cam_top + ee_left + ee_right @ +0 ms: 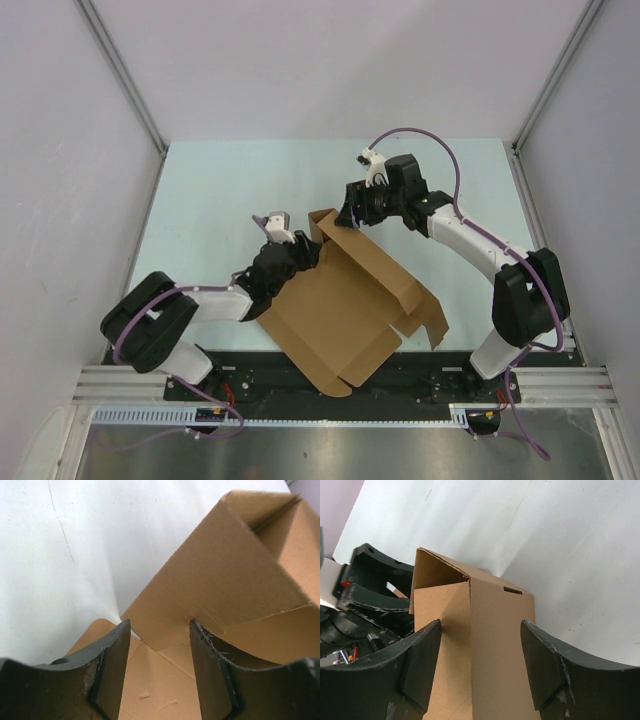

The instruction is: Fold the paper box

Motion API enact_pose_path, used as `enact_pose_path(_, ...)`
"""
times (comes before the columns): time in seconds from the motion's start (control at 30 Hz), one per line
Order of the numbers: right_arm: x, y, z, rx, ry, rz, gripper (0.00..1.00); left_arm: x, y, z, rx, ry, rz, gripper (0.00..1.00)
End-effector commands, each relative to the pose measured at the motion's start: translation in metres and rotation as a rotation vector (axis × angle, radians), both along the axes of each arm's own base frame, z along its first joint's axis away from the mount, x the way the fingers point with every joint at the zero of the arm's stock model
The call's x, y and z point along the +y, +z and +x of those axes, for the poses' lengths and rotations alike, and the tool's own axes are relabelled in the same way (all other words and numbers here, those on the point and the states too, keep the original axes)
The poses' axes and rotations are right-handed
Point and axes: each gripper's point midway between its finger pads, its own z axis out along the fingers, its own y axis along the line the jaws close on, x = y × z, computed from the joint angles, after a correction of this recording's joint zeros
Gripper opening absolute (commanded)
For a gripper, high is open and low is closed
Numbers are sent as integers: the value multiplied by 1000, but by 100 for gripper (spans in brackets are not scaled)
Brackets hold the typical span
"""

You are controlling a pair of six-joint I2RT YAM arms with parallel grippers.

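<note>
Paper box (340, 310) half folded on counter (220, 190), wall raised. Left hand (160, 630) half open, nothing held. Right hand (480, 630) spread around corner; grip cannot be told. Wall could flop flat if let go.

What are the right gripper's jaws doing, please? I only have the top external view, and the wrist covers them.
Observer: In the right wrist view, the right gripper has its jaws apart, straddling a raised folded corner of the paper box. I cannot tell whether they touch it.
Operator: Thank you. Is there any feature on that raised panel?
Observer: Yes, a small narrow slot is cut near its far edge.
Operator: And the left gripper's jaws?
Observer: In the left wrist view, the left gripper also has its jaws apart. A raised flap stands just ahead of the gap, with nothing visibly pinched.
</note>
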Motion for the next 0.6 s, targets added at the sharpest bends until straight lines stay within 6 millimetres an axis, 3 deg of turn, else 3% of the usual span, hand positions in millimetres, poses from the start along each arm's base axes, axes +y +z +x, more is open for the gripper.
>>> enact_pose_path(0.0, -1, -9, -4, 21, 14, -26, 69, 13, 39, 5, -114, 48, -28, 56)
enact_pose_path(0.03, -2, -9, -3, 21, 11, -26, 69, 17, 51, 3, -140, 57, -41, 57)
enact_pose_path(0.3, -3, -11, 0, 30, 4, -20, 69, 54, 87, 6, -216, 175, -5, 59)
enact_pose_path(0.43, -2, -11, 0, 30, 5, -20, 69, 76, 86, 25, -200, 261, 9, 60)
enact_pose_path(0.47, -2, -11, 0, 33, 4, -17, 69, 79, 77, 31, -176, 270, 28, 60)
enact_pose_path(0.57, -3, -9, 0, 36, 2, -8, 70, 80, 77, 49, -166, 277, 32, 60)
